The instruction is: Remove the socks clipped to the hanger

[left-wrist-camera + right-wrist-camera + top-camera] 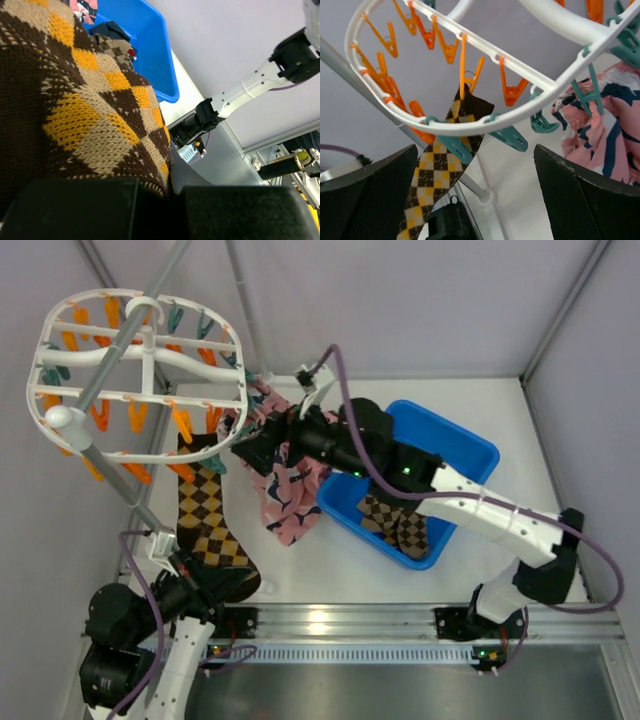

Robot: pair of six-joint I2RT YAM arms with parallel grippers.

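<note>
The soft, stretchy checkered sock [205, 515] hangs clipped to the hanger [150, 352], its lower end pinched in the left claw [170, 200]; a steady downward tug should free it. The right claw [475, 200] gapes wide near the pink sock [285, 495].

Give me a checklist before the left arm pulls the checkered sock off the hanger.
1. Grip: the left gripper is shut on the lower end of the checkered sock: ok.
2. Release: the sock's top is free of the orange clip on the hanger: not ok, the clip grips it.
3. Other arm: the right gripper is open and empty: ok.
4. Clearance: the right gripper is clear of the pink sock: cannot tell; it hangs close beside one finger.
5. Drop spot: the blue bin is open on top: ok; the binned socks leave room.
</note>
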